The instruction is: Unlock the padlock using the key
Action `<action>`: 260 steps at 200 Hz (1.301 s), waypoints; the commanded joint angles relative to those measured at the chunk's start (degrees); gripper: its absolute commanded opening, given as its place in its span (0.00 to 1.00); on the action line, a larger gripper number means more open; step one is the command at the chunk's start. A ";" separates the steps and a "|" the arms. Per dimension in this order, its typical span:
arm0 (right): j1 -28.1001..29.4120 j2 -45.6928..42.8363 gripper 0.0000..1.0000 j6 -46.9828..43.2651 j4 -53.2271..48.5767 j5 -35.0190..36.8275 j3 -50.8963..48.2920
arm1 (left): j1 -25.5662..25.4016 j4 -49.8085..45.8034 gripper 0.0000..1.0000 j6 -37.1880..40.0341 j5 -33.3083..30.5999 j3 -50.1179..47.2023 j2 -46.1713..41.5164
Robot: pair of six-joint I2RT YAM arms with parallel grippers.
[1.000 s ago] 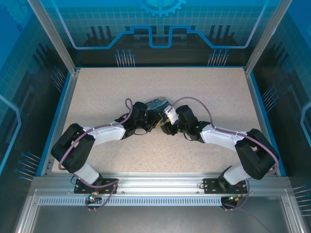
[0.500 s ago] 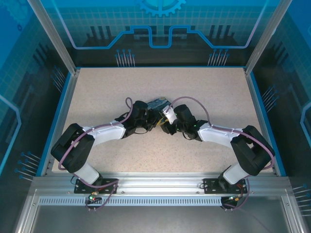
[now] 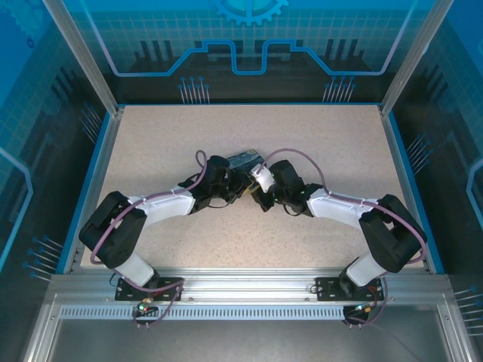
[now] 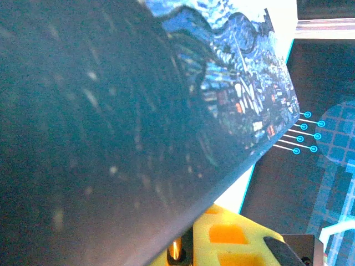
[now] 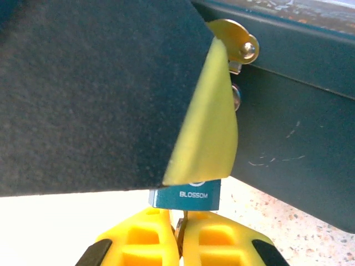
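Right gripper (image 5: pixel 180 228): both yellow fingers are pinched tight together, and all we see between them is the key.
Key (image 5: pixel 181 217): a thin dark sliver poking up out of that pinch, its top end meeting the underside of the padlock. We can't tell how deep it sits in the keyhole.
Padlock (image 5: pixel 186 195): a small blue body marked BLOSSOM, directly above the right fingertips and below the brass hasp (image 5: pixel 236 40) on the box front. A yellow pad (image 5: pixel 208 127) hides its upper part, and we can't say whose pad that is.
Box (image 3: pixel 245 160): blue painted lid, mid-table (image 3: pixel 151 151), with both arms meeting at its near side.
Left gripper (image 3: pixel 235 183): right up against the box's near-left. In its wrist view the painted lid sits close to the lens, with one yellow finger (image 4: pixel 233 238) below it. It's nearly closed.
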 commanded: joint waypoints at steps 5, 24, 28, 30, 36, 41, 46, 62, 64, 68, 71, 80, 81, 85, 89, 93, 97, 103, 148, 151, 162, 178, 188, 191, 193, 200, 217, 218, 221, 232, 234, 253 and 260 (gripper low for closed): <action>-2.18 0.00 0.00 4.29 0.40 -11.52 2.14 | 0.04 -0.13 0.00 2.21 0.46 1.57 1.06; -3.99 -0.16 0.00 6.78 1.56 -15.38 1.71 | 0.02 0.56 0.00 2.41 0.43 1.45 1.24; -4.38 -0.12 0.00 7.38 1.75 -16.01 1.60 | 0.02 0.56 0.00 2.41 0.47 1.56 1.33; -4.65 -0.07 0.01 7.62 1.92 -16.47 1.56 | 0.05 0.54 0.00 2.39 0.45 1.54 1.33; -5.42 0.16 0.04 8.70 2.62 -18.21 1.36 | 0.04 0.55 0.00 2.56 0.33 1.64 1.41; -6.04 0.43 0.08 9.53 3.15 -19.45 1.30 | 0.02 0.54 0.00 2.52 0.30 1.63 1.50; -6.54 0.65 0.18 10.19 3.55 -20.42 1.24 | 0.07 0.54 0.00 2.59 0.33 1.67 1.59; -7.43 0.85 0.46 10.44 2.84 -21.25 1.21 | 0.01 0.85 0.00 2.52 0.30 1.72 2.09; -7.52 0.81 0.47 10.39 2.63 -21.23 1.23 | 0.14 0.98 0.00 2.48 0.34 1.65 2.16; -7.82 0.72 0.48 10.29 2.24 -21.33 1.11 | 0.17 1.13 0.00 2.50 0.43 1.58 2.33; -8.12 0.56 0.49 10.32 1.98 -21.41 0.92 | 0.15 1.34 0.00 2.47 0.51 1.54 2.37; -9.43 -0.16 0.49 11.06 2.28 -22.36 -0.07 | 0.20 1.46 0.00 2.85 0.50 1.45 2.66; -9.59 -0.22 0.49 11.20 2.32 -22.51 -0.23 | 0.23 1.46 0.00 2.91 0.47 1.45 2.70; -10.31 -0.72 0.49 11.67 2.69 -23.08 -0.85 | 0.25 1.30 0.00 3.29 0.38 1.47 2.78; -11.03 -1.29 0.50 12.26 2.96 -23.33 -1.58 | 0.25 1.17 0.00 3.64 0.28 1.37 2.90; -11.73 -1.98 0.50 12.72 3.31 -23.45 -2.36 | 0.26 1.40 0.00 4.06 0.20 1.23 3.06; -12.43 -2.54 0.50 13.26 3.74 -23.66 -3.16 | 0.25 1.55 0.00 4.46 0.03 1.05 3.21; -13.41 -3.75 0.51 14.07 4.29 -23.76 -4.26 | 0.21 1.59 0.00 4.99 -0.22 0.81 3.41; -15.81 -7.92 0.55 21.83 7.05 -20.23 -8.86 | 0.49 2.26 0.00 9.82 1.02 0.09 6.28; -15.81 -8.00 0.55 22.44 6.94 -19.88 -8.89 | 0.49 2.19 0.02 10.10 1.12 0.05 6.41; -15.73 -8.30 0.56 24.25 7.70 -19.43 -9.51 | 0.43 2.19 0.09 10.80 1.23 -0.08 6.85; -15.25 -9.09 0.59 27.05 8.51 -17.69 -10.20 | 0.38 2.31 0.21 11.42 1.09 -0.60 7.29; -14.90 -9.41 0.60 28.19 8.86 -16.90 -10.43 | 0.38 2.28 0.28 11.94 1.06 -0.82 7.44; -14.73 -9.48 0.61 28.69 8.86 -16.53 -10.56 | 0.43 2.18 0.31 12.06 1.04 -0.76 7.46; -14.64 -9.53 0.62 29.01 8.86 -16.38 -10.57 | 0.37 2.11 0.32 12.16 1.03 -0.82 7.48; -14.42 -9.59 0.62 29.81 9.01 -15.83 -10.58 | 0.44 1.87 0.40 12.44 1.12 -0.85 7.40; -13.68 -9.36 0.64 31.08 9.57 -15.25 -10.52 | 0.41 1.01 0.55 13.05 1.53 -1.07 6.42; -13.65 -9.35 0.64 31.14 9.57 -15.22 -10.50 | 0.38 0.89 0.56 13.15 1.60 -1.09 6.34; -13.54 -9.33 0.64 31.19 9.57 -15.12 -10.45 | 0.37 0.60 0.58 13.39 1.66 -1.10 5.99; -13.04 -9.25 0.66 31.50 9.62 -14.56 -10.49 | 0.37 -1.24 0.65 14.15 1.97 -1.07 4.53; -13.01 -9.19 0.66 31.58 9.58 -14.51 -10.42 | 0.38 -1.47 0.66 14.38 1.99 -1.09 4.17; -12.52 -9.07 0.67 32.14 10.08 -14.47 -10.48 | 0.37 -5.47 0.76 15.86 1.43 -1.44 0.28; -12.32 -9.02 0.67 32.31 10.09 -14.19 -10.43 | 0.40 -6.80 0.79 16.41 1.22 -1.81 -1.23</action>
